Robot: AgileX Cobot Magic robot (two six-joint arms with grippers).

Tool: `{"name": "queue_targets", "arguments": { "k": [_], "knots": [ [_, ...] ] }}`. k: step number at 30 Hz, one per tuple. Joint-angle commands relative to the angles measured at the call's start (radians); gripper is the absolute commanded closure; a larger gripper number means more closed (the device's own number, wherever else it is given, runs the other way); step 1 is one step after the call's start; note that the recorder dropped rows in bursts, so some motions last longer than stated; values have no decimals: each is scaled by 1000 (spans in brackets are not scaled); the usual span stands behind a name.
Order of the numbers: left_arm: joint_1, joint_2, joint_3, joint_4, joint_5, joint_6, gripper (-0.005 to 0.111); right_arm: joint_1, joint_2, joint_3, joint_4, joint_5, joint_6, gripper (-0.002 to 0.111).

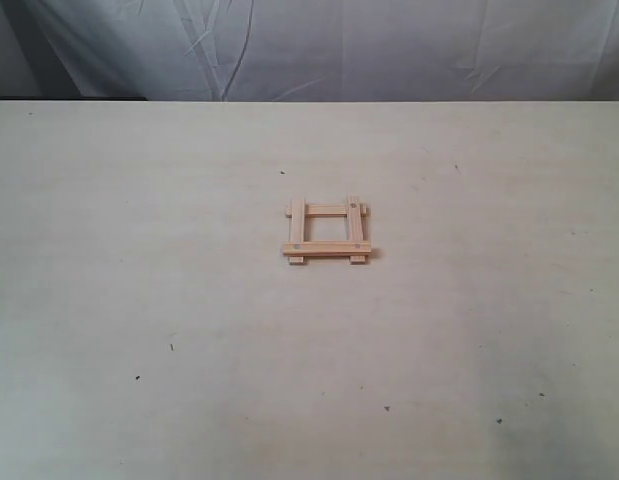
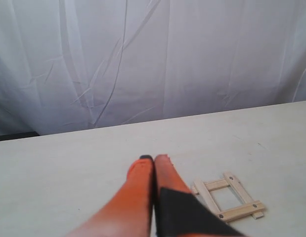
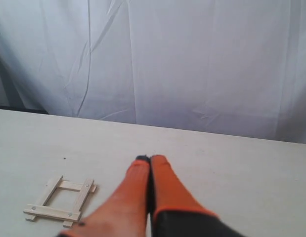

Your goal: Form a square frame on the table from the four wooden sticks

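I judge the four wooden sticks [image 1: 328, 247] to be light, stiff and quick to skid. They look loosely stacked, so any nudge could spoil them. I would pinch one across its narrow width at mid-length. They form the square frame [image 1: 297, 228]: pale strips crossed at the corners, ends jutting, small dark holes near the ends. It lies near the middle of the exterior view on the desk [image 1: 139, 260]. My left claw [image 2: 153, 159] and right claw [image 3: 151, 159] are both pinched together, holding nothing.

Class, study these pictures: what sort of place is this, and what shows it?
Likely a robot lab set-up: a plain cream table, a wrinkled white cloth backdrop behind it, and the orange left gripper and right gripper near the square frame.
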Motion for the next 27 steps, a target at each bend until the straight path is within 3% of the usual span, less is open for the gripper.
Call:
{"name": "queue_targets", "arguments": {
  "k": [1, 5, 10, 14, 27],
  "knots": [
    [-7, -8, 2, 2, -12, -5, 107, 0, -5, 6, 2, -8, 1, 108],
    [-7, -8, 2, 2, -12, -5, 107, 10, -24, 8, 9, -10, 1, 108],
    [-7, -8, 2, 2, -12, -5, 107, -66, -83, 31, -14, -20, 1, 108],
    [-7, -8, 2, 2, -12, -5, 107, -110, -159, 119, -20, -20, 1, 108],
    [-7, -8, 2, 2, -12, -5, 107, -112, -328, 377, -68, -20, 58, 108]
  ]
}}
